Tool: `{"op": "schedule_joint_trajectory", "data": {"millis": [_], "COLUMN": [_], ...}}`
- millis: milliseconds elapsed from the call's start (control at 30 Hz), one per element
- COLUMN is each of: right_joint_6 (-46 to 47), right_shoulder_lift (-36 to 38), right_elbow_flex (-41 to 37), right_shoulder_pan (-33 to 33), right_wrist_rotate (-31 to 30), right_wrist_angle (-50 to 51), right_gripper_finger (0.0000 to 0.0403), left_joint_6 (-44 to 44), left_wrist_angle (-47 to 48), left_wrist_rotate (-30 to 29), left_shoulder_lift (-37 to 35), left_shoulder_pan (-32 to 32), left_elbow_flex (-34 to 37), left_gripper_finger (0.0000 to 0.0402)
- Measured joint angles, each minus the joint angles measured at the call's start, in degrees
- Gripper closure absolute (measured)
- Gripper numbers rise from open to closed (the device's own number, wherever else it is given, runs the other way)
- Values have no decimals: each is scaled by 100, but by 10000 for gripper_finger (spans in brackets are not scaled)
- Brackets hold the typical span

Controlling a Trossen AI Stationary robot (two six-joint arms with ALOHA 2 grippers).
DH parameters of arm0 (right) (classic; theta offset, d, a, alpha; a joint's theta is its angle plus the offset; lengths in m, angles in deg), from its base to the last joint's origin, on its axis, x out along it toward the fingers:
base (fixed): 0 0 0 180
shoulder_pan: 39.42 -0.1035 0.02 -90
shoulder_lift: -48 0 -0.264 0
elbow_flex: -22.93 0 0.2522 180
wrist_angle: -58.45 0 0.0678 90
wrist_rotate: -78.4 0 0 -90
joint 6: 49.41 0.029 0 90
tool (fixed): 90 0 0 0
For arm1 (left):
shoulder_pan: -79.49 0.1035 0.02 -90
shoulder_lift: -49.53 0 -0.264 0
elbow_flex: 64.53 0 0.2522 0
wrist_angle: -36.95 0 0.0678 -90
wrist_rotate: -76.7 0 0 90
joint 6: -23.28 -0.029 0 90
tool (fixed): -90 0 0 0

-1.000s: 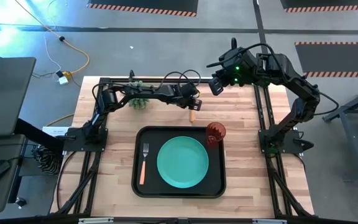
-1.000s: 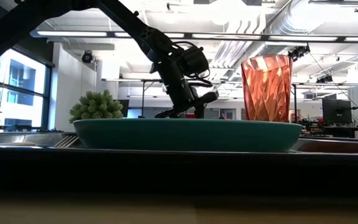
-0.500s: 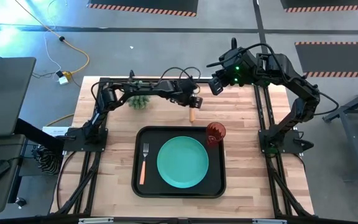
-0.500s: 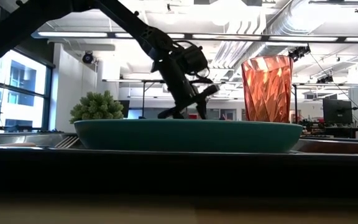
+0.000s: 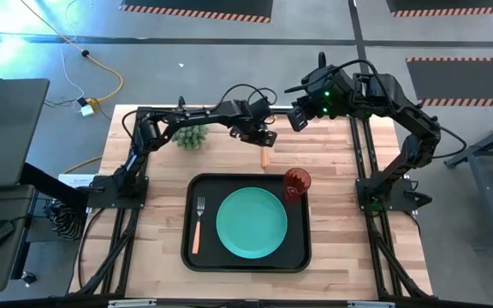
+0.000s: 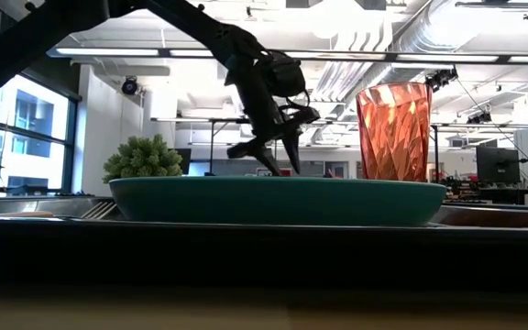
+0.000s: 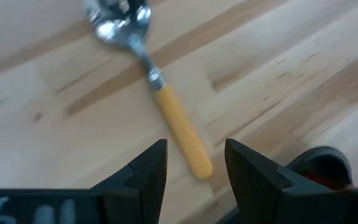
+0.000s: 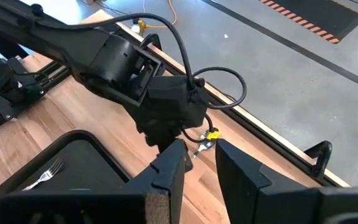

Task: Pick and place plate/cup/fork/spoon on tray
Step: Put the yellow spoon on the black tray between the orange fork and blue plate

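The black tray [image 5: 193,186] holds the teal plate [image 5: 252,223], the fork [image 5: 198,228] at its left and the red-orange cup [image 5: 297,183] in its far right corner. The spoon [image 5: 264,157] lies flat on the wood just beyond the tray's far rim. In the left wrist view the spoon's bowl [image 7: 118,18] points away and its orange handle [image 7: 178,127] runs back toward the fingers. My left gripper [image 5: 266,139] is open above the handle's free end, its fingers pointing down in the low view [image 6: 278,154] and apart from the spoon. My right gripper [image 5: 296,118] is open, raised over the far right.
A spiky green potted plant [image 5: 191,137] stands at the far left, beside the left arm. The cup [image 7: 321,167] stands close to the spoon's handle end. Bare wood lies to the left and right of the tray. The right wrist view shows the left arm [image 8: 135,74] over the spoon.
My left gripper has tipped from a slant to point its fingers more steeply down over the spoon, rising a little. The spoon, cup, plate and fork have stayed where they were.
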State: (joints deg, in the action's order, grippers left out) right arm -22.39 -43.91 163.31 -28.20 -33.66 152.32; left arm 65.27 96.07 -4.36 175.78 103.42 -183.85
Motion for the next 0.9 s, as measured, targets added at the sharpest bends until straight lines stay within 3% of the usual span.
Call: {"op": "schedule_joint_trajectory", "data": {"millis": [200,500,633,900], "right_joint_6": [-8,-10,-8,-8], "right_shoulder_lift": [0,0,0,0], "right_elbow_flex": [0,0,0,0], "right_shoulder_pan": [-2,-1,0,-2], "right_wrist_rotate": [2,4,6,19], "right_wrist_angle": [15,117,117,143], "right_gripper_finger": [320,320,320,320], "left_joint_6": [112,297,439,593], "left_wrist_angle": [388,308,356,167], "left_wrist_rotate": [425,317,707,928], "left_shoulder_lift": [-7,10,118,609], "left_shoulder_pan": [6,-34,-34,-22], "left_elbow_flex": [-22,-24,-20,-22], "left_gripper_finger": [250,250,250,250]}}
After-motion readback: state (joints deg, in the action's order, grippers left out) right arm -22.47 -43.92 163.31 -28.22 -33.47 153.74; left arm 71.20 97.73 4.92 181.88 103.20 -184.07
